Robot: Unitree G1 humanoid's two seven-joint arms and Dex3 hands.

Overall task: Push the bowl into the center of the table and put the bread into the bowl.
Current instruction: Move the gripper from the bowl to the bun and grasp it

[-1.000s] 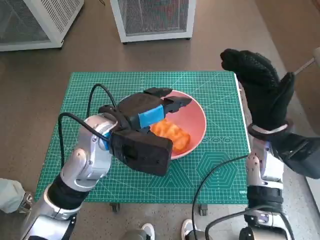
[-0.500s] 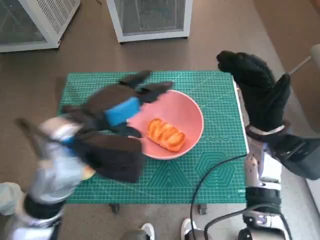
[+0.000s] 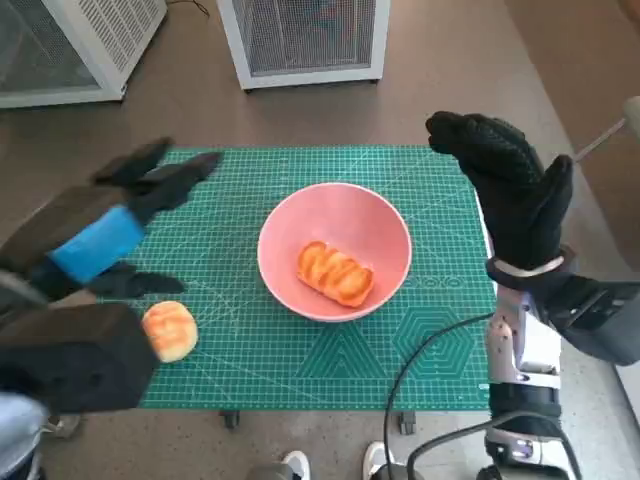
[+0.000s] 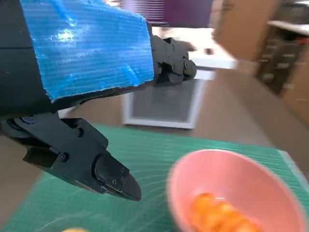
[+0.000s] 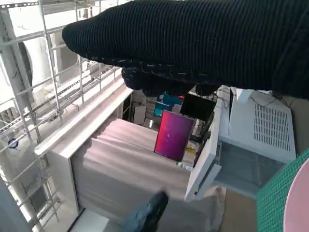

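The pink bowl (image 3: 335, 250) stands near the middle of the green mat (image 3: 440, 180) and holds an orange-glazed bread (image 3: 335, 273). The left wrist view shows the bowl (image 4: 231, 183) with the bread (image 4: 217, 217) inside. My left hand (image 3: 100, 225) hovers over the mat's left edge, fingers spread, holding nothing. A round bun (image 3: 169, 330) lies on the mat beside that hand. My right hand (image 3: 510, 190) is raised above the mat's right edge, fingers apart, empty.
One white mesh-sided unit stands on the floor beyond the table, one more (image 3: 70, 45) at far left. A black cable (image 3: 420, 350) loops over the mat's front right corner. Shoes (image 3: 295, 462) show below the table's front edge.
My left hand has pulled away from the bowl to the left, leaving the bread lying in it. The round bun has come into sight. The right hand has barely moved.
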